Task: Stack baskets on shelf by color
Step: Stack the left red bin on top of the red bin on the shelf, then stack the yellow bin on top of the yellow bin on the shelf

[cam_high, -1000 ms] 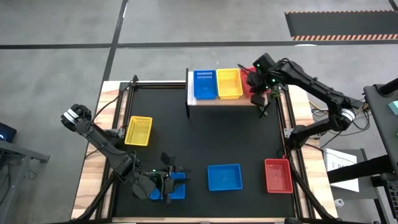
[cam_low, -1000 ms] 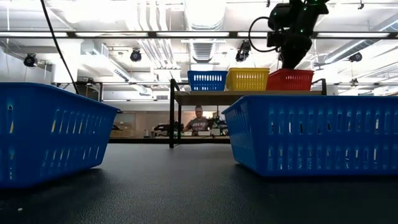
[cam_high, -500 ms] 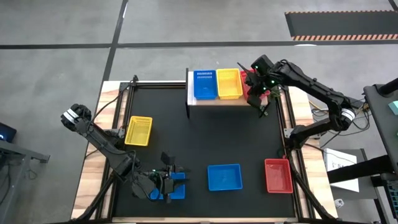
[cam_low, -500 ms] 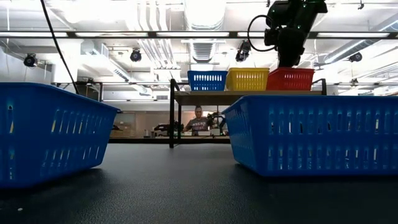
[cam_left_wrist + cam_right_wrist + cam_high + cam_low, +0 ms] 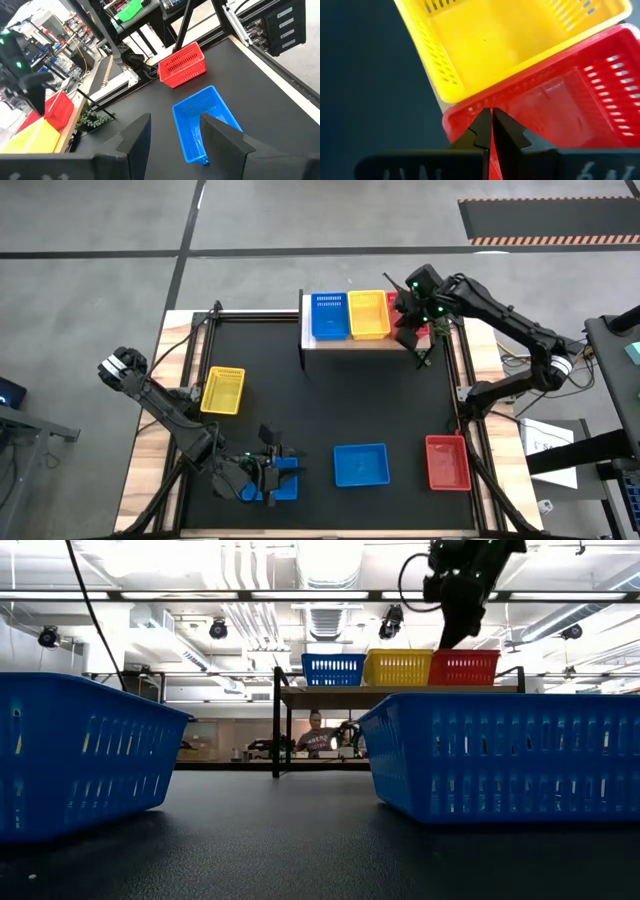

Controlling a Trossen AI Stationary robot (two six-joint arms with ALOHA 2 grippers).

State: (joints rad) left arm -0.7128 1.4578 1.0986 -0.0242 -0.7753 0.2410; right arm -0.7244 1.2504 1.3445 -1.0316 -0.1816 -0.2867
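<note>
Blue perforated plastic is what sits nearest you: one shallow blue basket [image 5: 279, 480] lies at the near left edge of the black mat [image 5: 320, 405], under the left gripper [image 5: 268, 476], whose fingers [image 5: 220, 140] stand spread wide with nothing between them. A second blue basket [image 5: 361, 465] lies loose near the middle of that near edge, and a red perforated basket [image 5: 447, 461] sits at the near right corner. Farther back on the left, a yellow basket [image 5: 223, 391] waits by the mat's edge. You therefore have four baskets left on the mat, by my reckoning.

On the far side, the light wooden shelf [image 5: 360, 343] already carries a blue basket [image 5: 329, 316] on its left, a yellow basket [image 5: 368, 314] in the middle and a red basket [image 5: 465, 667] on its right, side by side and touching. I judge the task roughly half done, with one colour column begun for each.

Your right arm reaches over the shelf's right end, its right gripper [image 5: 491, 131] poised just above the near rim of the red basket there, fingers pressed together and gripping nothing. Your left arm is bent low over the near left corner.
</note>
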